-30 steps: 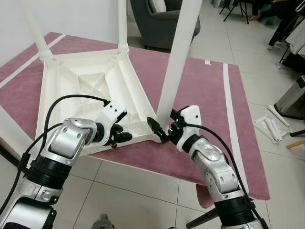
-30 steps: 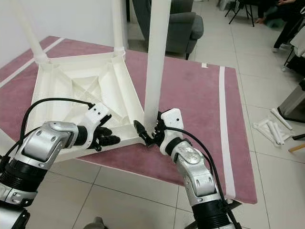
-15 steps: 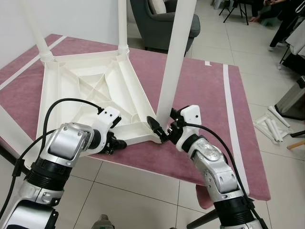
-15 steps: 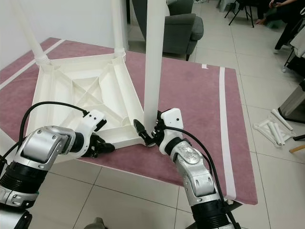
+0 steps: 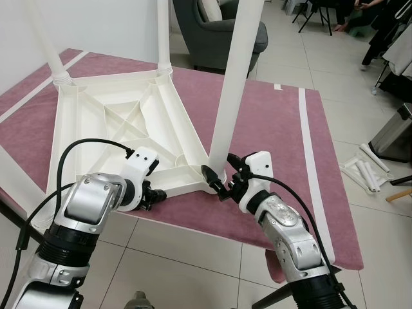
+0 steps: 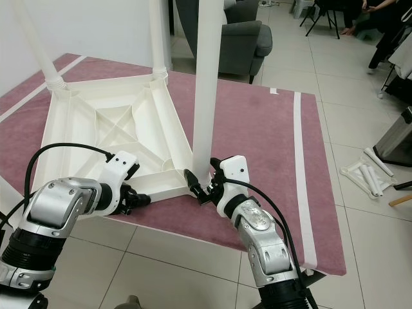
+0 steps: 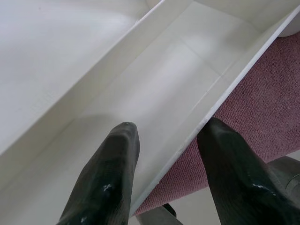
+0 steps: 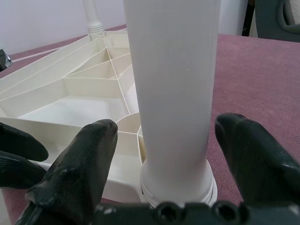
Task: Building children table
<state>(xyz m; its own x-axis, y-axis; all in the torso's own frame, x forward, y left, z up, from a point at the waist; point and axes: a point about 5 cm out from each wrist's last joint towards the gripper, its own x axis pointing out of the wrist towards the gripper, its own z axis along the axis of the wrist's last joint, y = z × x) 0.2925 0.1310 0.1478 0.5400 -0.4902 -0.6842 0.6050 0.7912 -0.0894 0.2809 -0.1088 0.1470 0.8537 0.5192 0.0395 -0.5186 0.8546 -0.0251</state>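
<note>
A white children's table [image 5: 109,122] lies upside down on a maroon rug [image 5: 270,122]. All four of its legs stand upright. The near-corner leg [image 5: 232,84] rises from its socket. My right gripper [image 5: 220,175] is open, with one finger on each side of that leg's base [image 8: 173,154]; small gaps separate the fingers from the leg. My left gripper [image 5: 158,193] is at the table's near rim. It is open, one finger [image 7: 112,168] inside the rim wall [image 7: 197,131] and the other outside, over the rug.
A grey armchair [image 5: 219,26] stands beyond the rug. White loose parts [image 5: 364,168] lie on the tiled floor at right, near a grey bin [image 5: 396,132]. A person's legs [image 5: 380,32] are at the far right. White strips [image 5: 309,129] cross the rug.
My left gripper has come down and back from above the table's underside to straddle the near rim. The right gripper has stayed at the leg's base.
</note>
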